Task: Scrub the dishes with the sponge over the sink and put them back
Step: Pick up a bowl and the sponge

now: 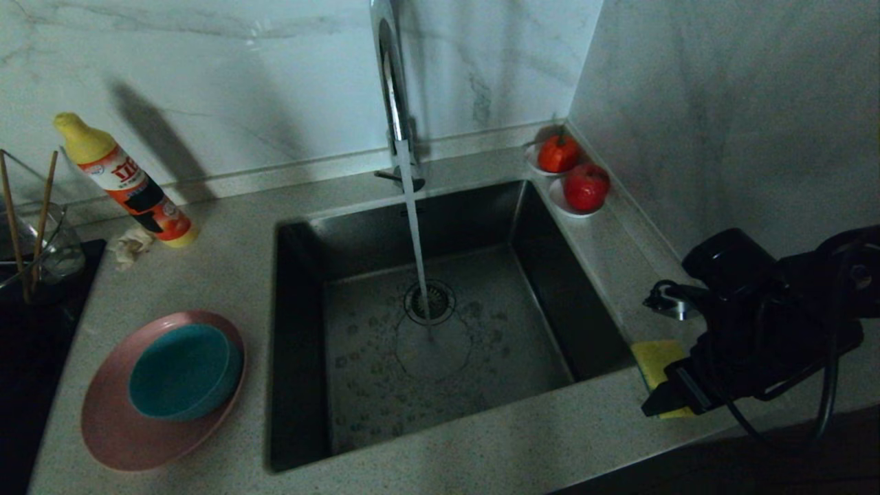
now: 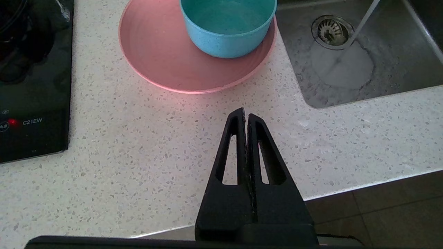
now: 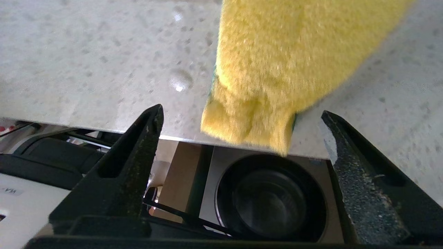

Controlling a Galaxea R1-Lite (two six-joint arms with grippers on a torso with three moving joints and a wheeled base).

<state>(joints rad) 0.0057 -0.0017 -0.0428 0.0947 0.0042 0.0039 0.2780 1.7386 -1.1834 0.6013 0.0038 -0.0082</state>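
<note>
The yellow sponge lies on the counter right of the sink, by the front edge, and my right arm covers part of it. My right gripper hovers at the sponge, open wide, with the fingertips either side of its near end and not touching it. A teal bowl sits on the pink plate left of the sink. Chopsticks stand in a glass container at far left. My left gripper is shut and empty over the counter, short of the plate and bowl.
Water runs from the chrome faucet onto the drain. A detergent bottle and crumpled paper lie at back left. Two saucers with red fruit sit in the back right corner. A black cooktop borders the left.
</note>
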